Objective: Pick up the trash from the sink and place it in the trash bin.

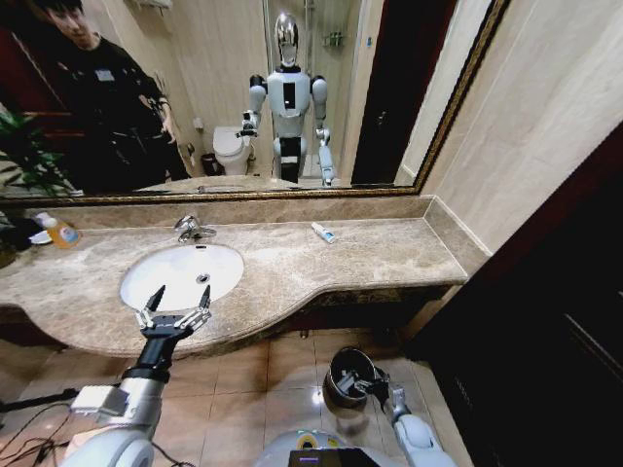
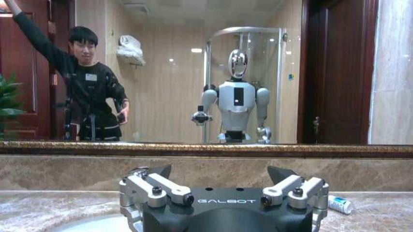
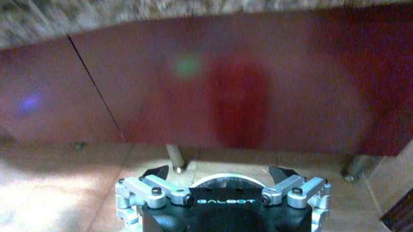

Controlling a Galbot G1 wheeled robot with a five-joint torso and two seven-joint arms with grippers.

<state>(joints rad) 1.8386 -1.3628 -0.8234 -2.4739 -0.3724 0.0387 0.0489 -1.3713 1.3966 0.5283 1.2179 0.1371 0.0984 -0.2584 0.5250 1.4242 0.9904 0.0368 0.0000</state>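
Observation:
The white oval sink [image 1: 165,277] is set in the marble counter, with a chrome tap [image 1: 193,229] behind it. My left gripper [image 1: 180,297] hovers open above the sink's front rim, nothing between its fingers; the left wrist view shows it [image 2: 219,173] facing the mirror. One piece of trash, a small white tube with a blue end [image 1: 323,233] [image 2: 339,204], lies on the counter to the right of the tap. The dark trash bin [image 1: 343,365] stands on the floor under the counter's edge. My right gripper [image 1: 373,385] [image 3: 219,173] is open just above its shiny rim [image 3: 223,178].
An orange soap bottle [image 1: 60,232] stands at the counter's far left beside a plant [image 1: 24,156]. A red-brown cabinet front [image 3: 226,96] on metal legs rises behind the bin. A dark wall [image 1: 555,321] closes the right side. A person shows in the mirror.

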